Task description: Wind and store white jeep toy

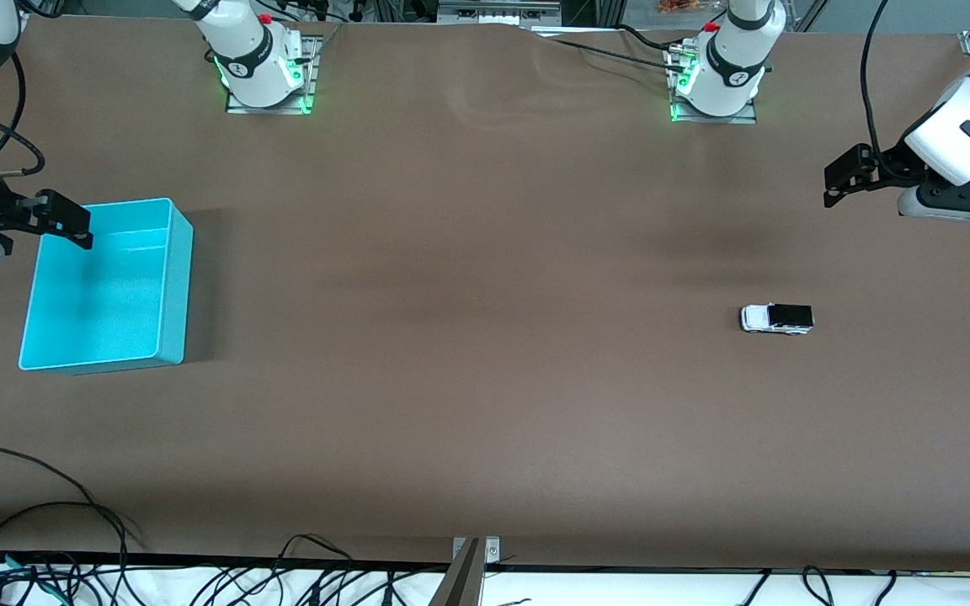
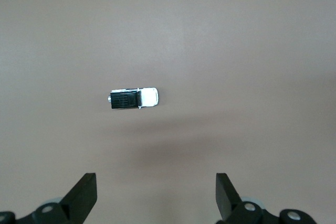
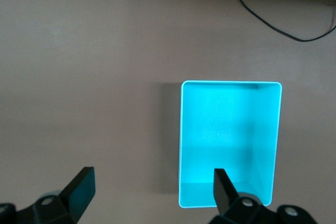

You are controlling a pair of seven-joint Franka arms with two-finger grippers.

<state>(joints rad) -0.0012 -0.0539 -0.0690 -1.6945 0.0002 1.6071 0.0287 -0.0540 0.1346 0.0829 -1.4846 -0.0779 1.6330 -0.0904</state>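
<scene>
tabletop (image 1: 485,379): brown, carrying all items. turquoise bin (image 1: 167,295): at the right arm's end. right claw (image 3: 152,195): raised over the bin's edge, fingers spread wide, holding nothing. left claw (image 2: 156,198): raised over bare tabletop at the left arm's end, fingers spread wide, holding nothing. white jeep toy (image 1: 776,318): on its wheels, black rear section, untouched, well apart from the bin.

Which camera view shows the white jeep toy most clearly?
The left wrist view shows it best: the white jeep toy lies alone on the table, seen from directly above, with its black rear section and white hood distinct. The front view shows it small, toward the left arm's end. The right wrist view does not show it.
</scene>
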